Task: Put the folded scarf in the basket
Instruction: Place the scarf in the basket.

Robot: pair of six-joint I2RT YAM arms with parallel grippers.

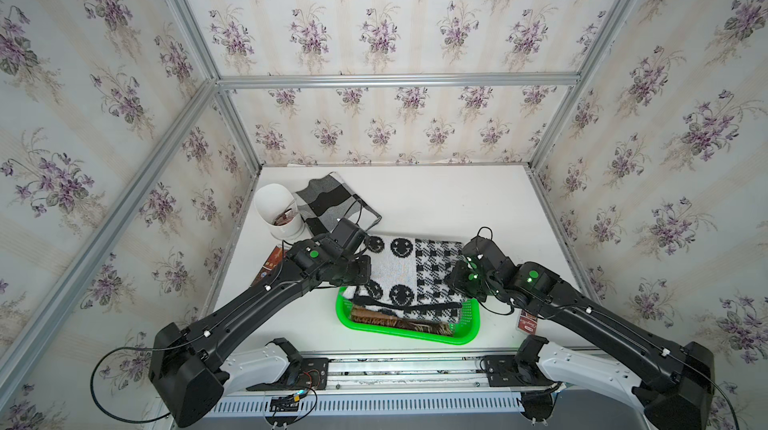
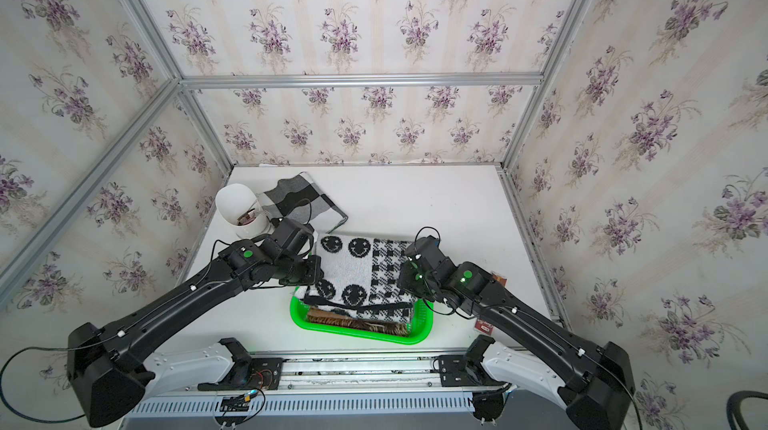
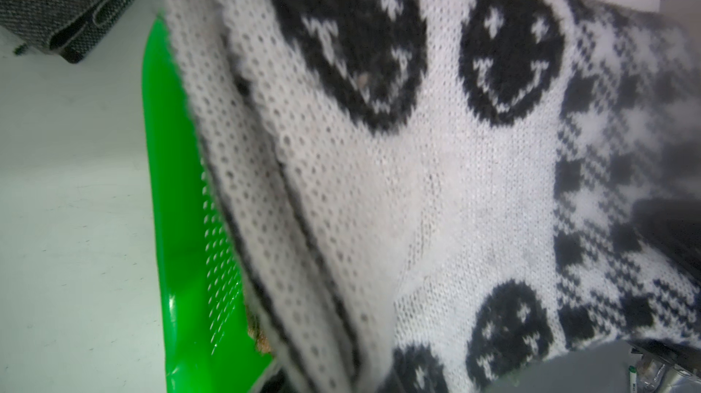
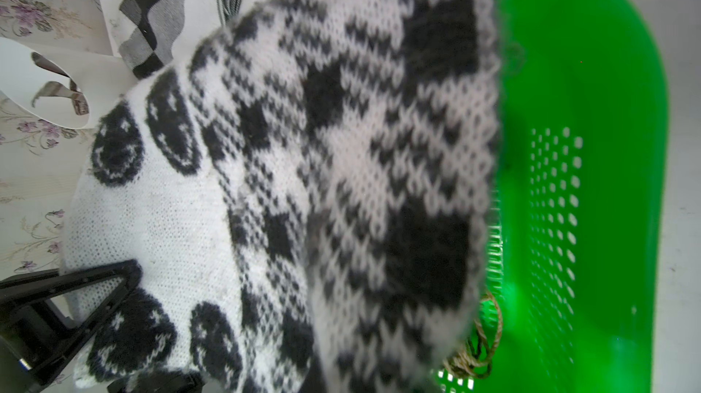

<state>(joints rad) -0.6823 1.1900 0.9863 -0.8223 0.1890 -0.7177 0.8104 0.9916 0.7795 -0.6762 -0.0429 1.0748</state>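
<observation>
**Over the basket (image 1: 343, 311): lower evenly**

Above the basket, the folded scarf (image 1: 409, 278) hangs between left fingers (image 4: 113, 281) and right fingers (image 1: 456, 280), each pinched on one end. Best lowered level, centred within the rim, before either releases.

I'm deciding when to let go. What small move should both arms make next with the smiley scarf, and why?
Probably draw the left gripper and right gripper slightly toward the robot's base while lowering: both grip the smiley scarf by its side edges, and its far part overhangs the basket.
</observation>
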